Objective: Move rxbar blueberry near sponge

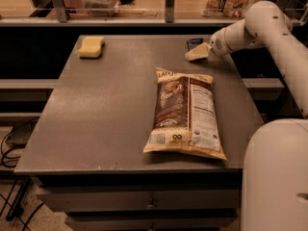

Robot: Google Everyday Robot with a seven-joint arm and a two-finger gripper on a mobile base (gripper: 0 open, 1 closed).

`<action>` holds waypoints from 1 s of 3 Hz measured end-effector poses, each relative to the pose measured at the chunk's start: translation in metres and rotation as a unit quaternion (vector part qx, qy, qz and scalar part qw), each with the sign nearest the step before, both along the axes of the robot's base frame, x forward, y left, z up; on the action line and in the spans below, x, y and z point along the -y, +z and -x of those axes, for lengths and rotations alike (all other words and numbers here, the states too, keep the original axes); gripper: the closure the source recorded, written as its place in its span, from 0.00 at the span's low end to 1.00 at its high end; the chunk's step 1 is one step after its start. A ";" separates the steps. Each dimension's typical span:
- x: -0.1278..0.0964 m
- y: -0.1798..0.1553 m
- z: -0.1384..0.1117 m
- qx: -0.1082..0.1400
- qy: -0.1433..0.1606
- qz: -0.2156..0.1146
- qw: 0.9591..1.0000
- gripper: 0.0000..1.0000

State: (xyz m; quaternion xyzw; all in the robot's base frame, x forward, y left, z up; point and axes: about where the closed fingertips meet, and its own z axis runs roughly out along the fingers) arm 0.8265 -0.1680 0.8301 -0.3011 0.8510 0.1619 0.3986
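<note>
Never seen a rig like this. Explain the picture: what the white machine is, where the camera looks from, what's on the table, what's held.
The white machine is a mobile robot with one arm; the rounded white shape at lower right is part of its body. There is one view, looking down across the table from the near side; its mount is not known. The arm ends in a cream end effector, low at the far right of the table. Just beyond it lies the rxbar blueberry, a small dark bar. The pale sponge sits at the far left corner, and a large chip bag lies flat in the middle. The bar is not gripped.
</note>
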 end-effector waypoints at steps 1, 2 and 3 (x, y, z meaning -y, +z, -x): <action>0.000 0.003 0.000 0.000 0.000 0.000 1.000 0.78; 0.000 0.006 0.000 0.000 0.000 0.000 1.000 0.99; 0.000 0.007 0.000 0.000 0.000 0.000 1.000 1.00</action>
